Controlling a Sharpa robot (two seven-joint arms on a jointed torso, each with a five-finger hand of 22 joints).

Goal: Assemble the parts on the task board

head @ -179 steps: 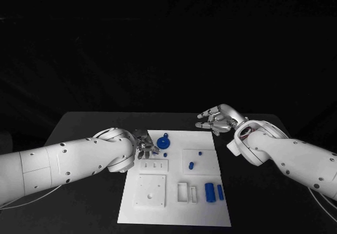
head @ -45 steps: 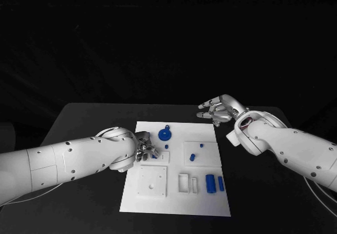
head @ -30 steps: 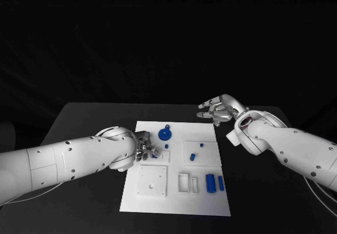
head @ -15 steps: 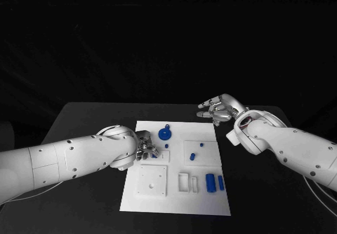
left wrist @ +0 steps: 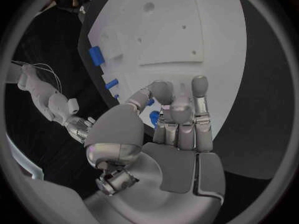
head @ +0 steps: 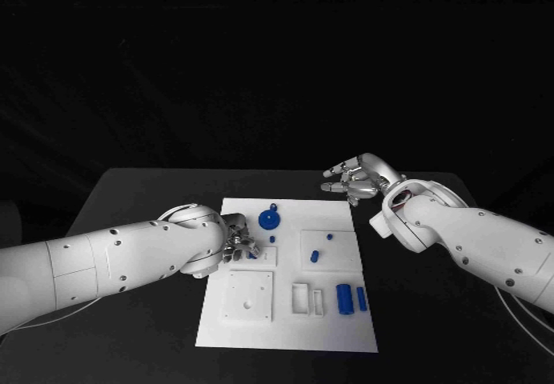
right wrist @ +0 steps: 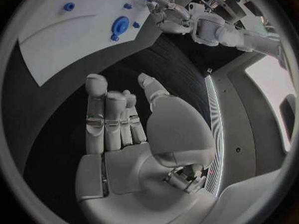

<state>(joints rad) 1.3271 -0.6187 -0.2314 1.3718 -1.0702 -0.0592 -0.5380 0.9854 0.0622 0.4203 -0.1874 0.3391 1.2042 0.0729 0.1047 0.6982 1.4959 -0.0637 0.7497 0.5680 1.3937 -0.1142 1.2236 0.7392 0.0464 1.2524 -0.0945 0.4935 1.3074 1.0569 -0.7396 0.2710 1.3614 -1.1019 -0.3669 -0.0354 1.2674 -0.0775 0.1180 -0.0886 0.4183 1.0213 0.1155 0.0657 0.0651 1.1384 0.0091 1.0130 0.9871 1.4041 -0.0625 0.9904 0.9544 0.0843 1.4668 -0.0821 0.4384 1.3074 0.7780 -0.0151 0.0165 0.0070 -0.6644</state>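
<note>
Both arms are clad in smooth white shells, built of rounded segments and dotted with small dark screw holes. The left hand [head: 239, 244] and right hand [head: 358, 179] are silver metal, with jointed fingers [left wrist: 199, 112] and paler, rounded fingertips [right wrist: 94, 83]. Thin pale cables trail beneath each forearm.

Over the last seconds we have drawn our left hand [head: 239, 245] slightly back along the task board [head: 289, 336], its fingers pinching a small blue part [left wrist: 154, 117]. Our right hand [head: 358, 180] has stayed almost still near the board's far corner.
</note>
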